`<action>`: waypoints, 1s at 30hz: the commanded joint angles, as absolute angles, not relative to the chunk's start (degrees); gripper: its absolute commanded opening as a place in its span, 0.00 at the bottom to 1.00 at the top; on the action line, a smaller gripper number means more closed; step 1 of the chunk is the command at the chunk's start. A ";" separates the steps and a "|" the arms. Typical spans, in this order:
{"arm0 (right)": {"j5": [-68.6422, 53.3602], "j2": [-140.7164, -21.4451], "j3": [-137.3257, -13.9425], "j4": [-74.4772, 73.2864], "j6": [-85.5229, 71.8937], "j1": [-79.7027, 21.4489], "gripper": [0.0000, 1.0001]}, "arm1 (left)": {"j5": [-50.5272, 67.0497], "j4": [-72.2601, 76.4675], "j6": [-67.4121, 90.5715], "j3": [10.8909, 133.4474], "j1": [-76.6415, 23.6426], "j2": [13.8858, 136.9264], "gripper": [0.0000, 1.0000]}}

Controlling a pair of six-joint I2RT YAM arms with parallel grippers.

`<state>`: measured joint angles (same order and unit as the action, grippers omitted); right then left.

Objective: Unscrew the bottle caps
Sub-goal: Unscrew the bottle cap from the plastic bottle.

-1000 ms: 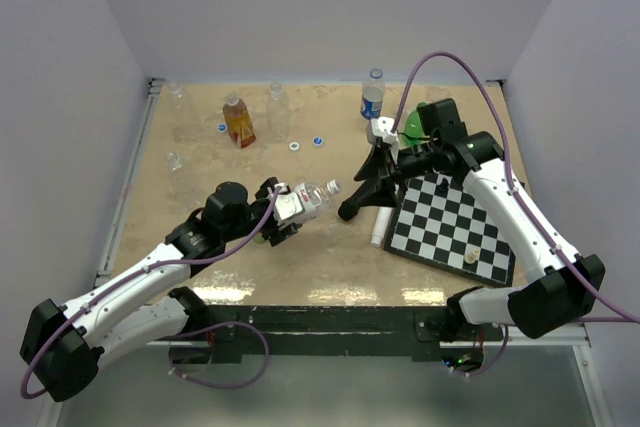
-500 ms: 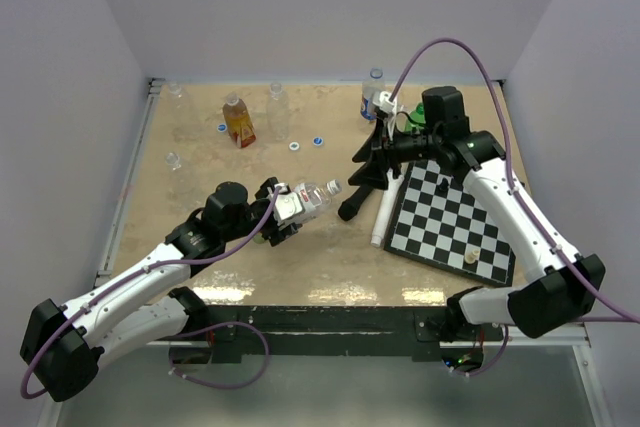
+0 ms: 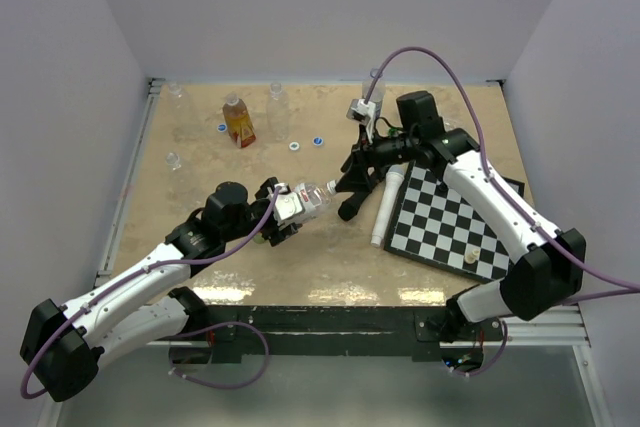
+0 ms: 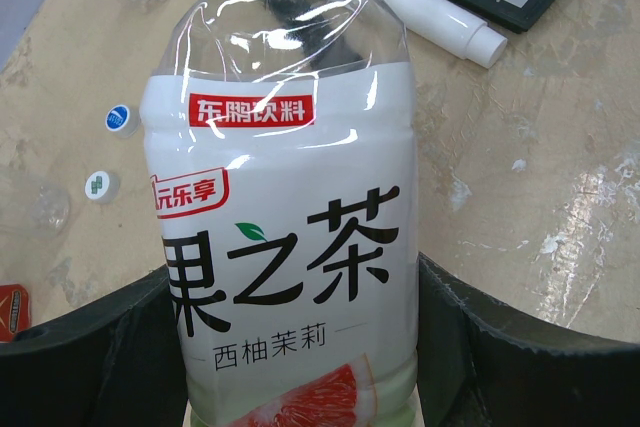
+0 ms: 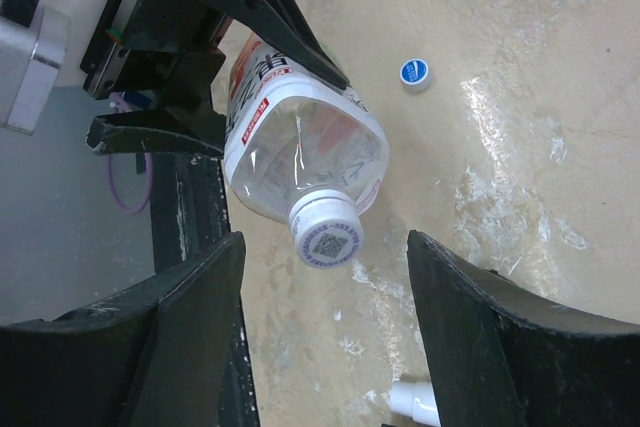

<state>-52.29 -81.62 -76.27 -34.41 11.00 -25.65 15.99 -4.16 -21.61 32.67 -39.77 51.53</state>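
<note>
The bottle [image 4: 288, 67] has a white label [image 4: 285, 347] that reads 东鹏饮料 on a red banner [image 4: 252, 110], then 元乐享, 果之茶, 西柚茉莉. Its cap [image 5: 326, 231] shows a QR code.

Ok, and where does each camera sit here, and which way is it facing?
Top external: above and behind the robot, looking down at the table; both arms show.
Left wrist: on the left arm, looking along the bottle gripped in the left claw; both its fingers show.
Right wrist: on the right arm, facing the bottle's cap, which sits between the fingers of the open right claw; the left claw shows too.
Shared: both wrist views see one bottle, from opposite ends.
</note>
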 commanded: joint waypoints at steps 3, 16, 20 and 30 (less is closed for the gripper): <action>-51.94 -83.67 -76.55 -32.78 8.96 -26.46 0.69 | 15.64 -2.29 -20.66 33.40 -39.55 50.89 0.00; -54.31 -85.17 -77.26 -34.10 9.40 -27.42 0.43 | 15.56 -2.20 -20.74 33.40 -39.64 50.89 0.00; -56.24 -84.90 -77.08 -35.07 10.63 -27.60 0.31 | 15.56 -2.20 -20.65 33.40 -39.55 50.89 0.00; -54.59 -85.78 -82.26 -46.65 32.83 -27.95 0.00 | 15.56 -2.20 -20.74 33.40 -39.64 50.98 0.00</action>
